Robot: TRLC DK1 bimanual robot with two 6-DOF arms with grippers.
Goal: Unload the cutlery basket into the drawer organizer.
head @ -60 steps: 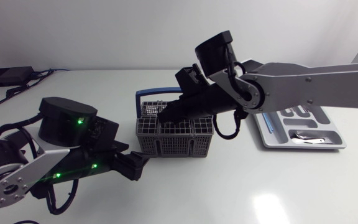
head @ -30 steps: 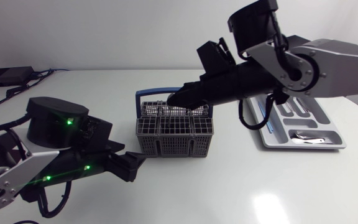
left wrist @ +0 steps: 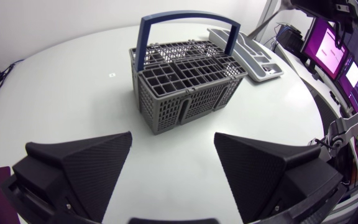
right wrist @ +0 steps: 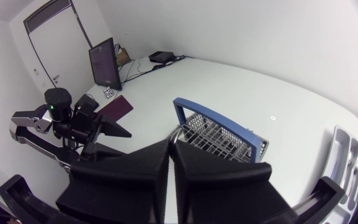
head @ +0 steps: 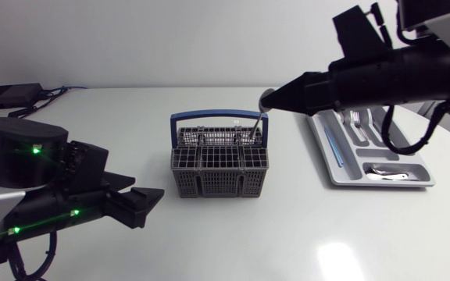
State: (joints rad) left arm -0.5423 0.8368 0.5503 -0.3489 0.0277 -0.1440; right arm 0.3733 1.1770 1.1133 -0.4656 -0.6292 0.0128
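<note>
1. The table [head: 287,234] is white. A black box [head: 8,95] with cables lies at its far left corner, well apart from everything else.
2. The drawer organizer [head: 342,168] lies at the table's right side, near the cutlery basket [head: 219,168] but not touching it. A few silver pieces [head: 385,173] already lie in its slots.
3. The basket's blue handle [head: 213,115] stands upright across its middle, just beside the lifted piece, which hangs close to the handle's right post.
4. The right gripper [head: 270,100] hovers above the basket's rear right corner. Its fingers are pressed almost together, pinching the top of a thin silver piece of cutlery [head: 255,126]. Whether it is a spoon or a fork cannot be told.
5. The left gripper [left wrist: 173,138] sits low over the table to the left of the basket. Its fingers are spread wide, holding and touching nothing.
6. The held piece hangs nearly upright, its top leaning slightly to the right. Its lower end is at the basket's rear right compartment; whether it has cleared the rim cannot be told.
7. The basket stands in the middle of the table, its long axis running left to right. The organizer's long axis runs from the near edge towards the far edge.
</note>
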